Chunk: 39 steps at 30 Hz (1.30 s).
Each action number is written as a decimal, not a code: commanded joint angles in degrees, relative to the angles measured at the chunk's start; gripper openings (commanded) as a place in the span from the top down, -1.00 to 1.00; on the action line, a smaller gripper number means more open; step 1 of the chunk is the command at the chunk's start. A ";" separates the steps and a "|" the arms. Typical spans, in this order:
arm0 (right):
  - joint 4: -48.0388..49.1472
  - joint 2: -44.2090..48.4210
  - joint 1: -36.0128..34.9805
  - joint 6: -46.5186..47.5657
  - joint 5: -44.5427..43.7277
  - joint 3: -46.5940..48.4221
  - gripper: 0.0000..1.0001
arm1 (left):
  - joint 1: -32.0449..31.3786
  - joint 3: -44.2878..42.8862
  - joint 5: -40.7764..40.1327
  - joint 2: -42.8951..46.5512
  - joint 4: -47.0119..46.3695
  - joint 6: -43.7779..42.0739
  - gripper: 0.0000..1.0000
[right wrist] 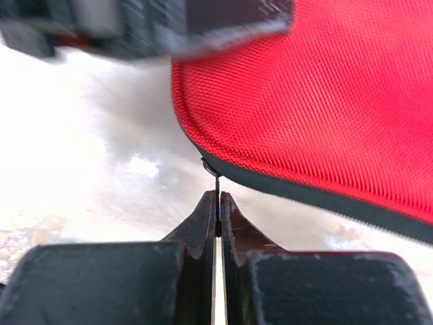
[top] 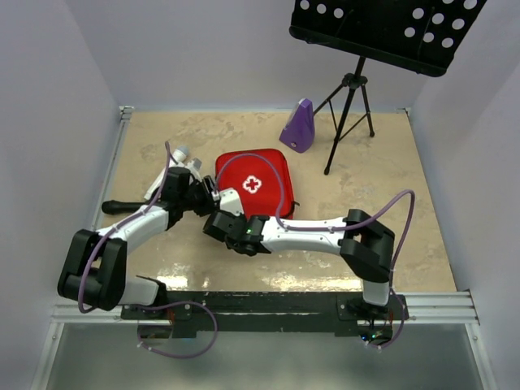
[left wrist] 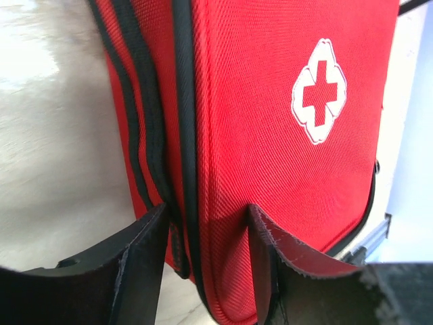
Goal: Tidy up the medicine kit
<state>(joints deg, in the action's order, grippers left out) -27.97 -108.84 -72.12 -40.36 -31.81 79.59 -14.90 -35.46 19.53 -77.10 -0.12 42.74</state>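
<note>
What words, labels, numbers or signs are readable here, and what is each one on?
No words, brands or numbers can be read in any view.
One sign only, no lettering: a white cross emblem with a red centre, on the kit lid.

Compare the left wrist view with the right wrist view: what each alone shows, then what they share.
Left wrist only: the white cross and the left fingers astride an edge of the medicine kit. Right wrist only: the right fingers shut on a thin black strand at the kit's corner. Both: the red kit with its black band on the table.
</note>
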 commanded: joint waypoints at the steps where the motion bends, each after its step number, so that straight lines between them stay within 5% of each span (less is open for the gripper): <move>1: -9.74 6.34 -0.57 -6.21 -0.53 -7.94 1.00 | 2.41 -2.59 -12.50 -4.63 0.03 -3.98 0.18; 10: -10.27 15.93 4.61 -12.28 0.26 -21.57 1.00 | 4.87 -4.17 -12.68 -7.27 2.40 -4.95 0.25; 22: -1.23 27.19 20.70 -7.99 7.02 -29.84 1.00 | 9.70 -6.64 -12.06 -8.59 5.13 -7.15 0.24; 27: -0.42 24.20 18.69 -5.43 7.47 -27.30 1.00 | 13.31 -8.56 -10.21 -10.26 4.95 -6.53 0.13; 31: -2.09 21.05 14.03 -5.08 4.22 -22.92 1.00 | 13.93 -12.43 -9.86 -10.79 10.04 -7.58 -0.14; 39: -3.06 8.13 7.17 -2.19 1.67 -10.35 1.00 | 12.44 -7.34 -4.50 5.71 14.26 -6.09 -0.41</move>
<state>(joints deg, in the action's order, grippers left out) -26.96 -96.20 -63.02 -45.28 -28.42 64.20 -2.59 -44.62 18.11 -79.83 9.02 38.41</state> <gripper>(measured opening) 0.015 0.688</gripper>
